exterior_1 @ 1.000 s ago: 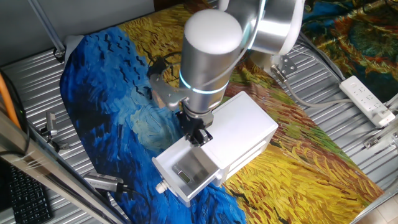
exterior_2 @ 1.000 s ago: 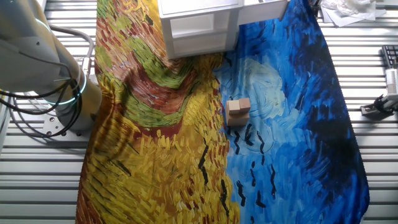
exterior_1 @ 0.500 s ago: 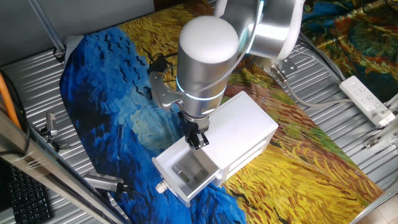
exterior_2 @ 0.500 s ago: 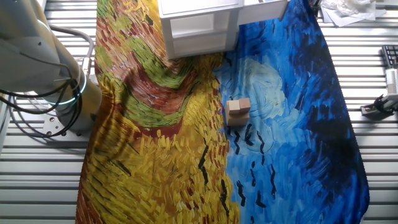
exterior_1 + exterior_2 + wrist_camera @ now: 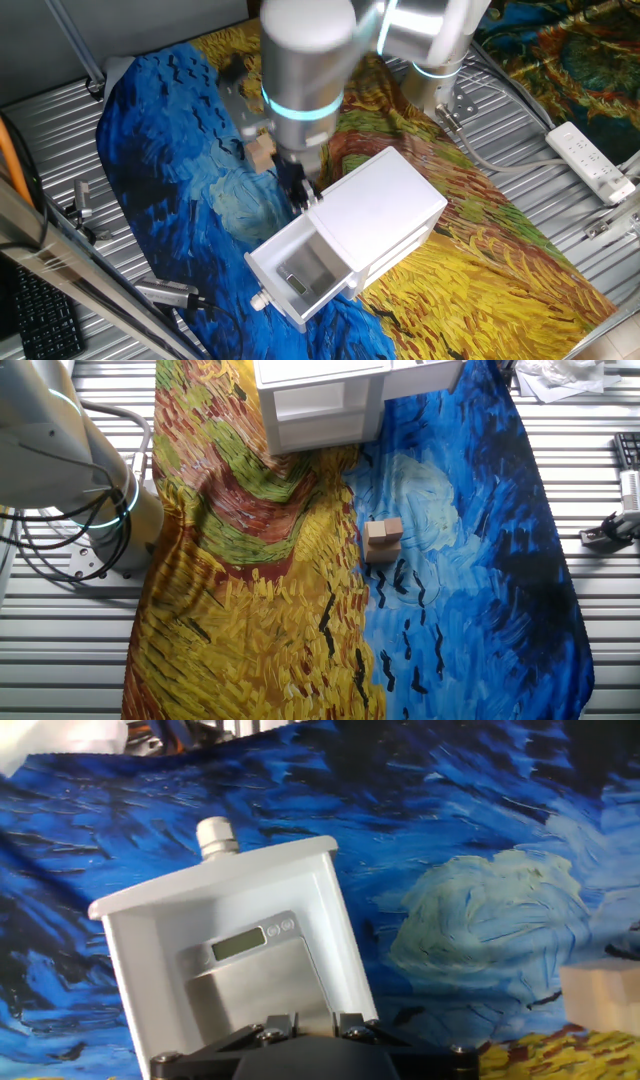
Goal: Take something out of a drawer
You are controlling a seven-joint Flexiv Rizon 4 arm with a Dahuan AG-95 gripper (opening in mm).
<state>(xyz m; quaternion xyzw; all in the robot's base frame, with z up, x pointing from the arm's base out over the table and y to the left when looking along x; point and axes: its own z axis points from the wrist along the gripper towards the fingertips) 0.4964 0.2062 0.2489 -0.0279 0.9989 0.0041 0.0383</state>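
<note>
A ribbed metal worktop (image 5: 60,120) carries a painted cloth (image 5: 470,580), blue on one side and yellow on the other, and on it stands the small white cabinet (image 5: 385,205), which serves as the landmark here; the drawer (image 5: 300,270) is pulled out of the cabinet's front, its round knob (image 5: 215,835) pointing away from the cabinet, so the inside is open from above; flat on the drawer's floor lies a small digital scale (image 5: 255,965) with a grey display, which the hand is leaving there; the hand (image 5: 303,197) hangs above the drawer's back corner, right beside the cabinet's top edge, fingers pointing down; how wide the fingers stand I cannot tell, since the hand view shows only their base and the fixed view hides the tips against the cabinet; nothing appears to be gripped; small wooden blocks rest on the blue cloth to the side of the cabinet, apart from it; the hand is moving away from the drawer, towards the wooden blocks, and the drawer walls leave little room beside the scale.
</note>
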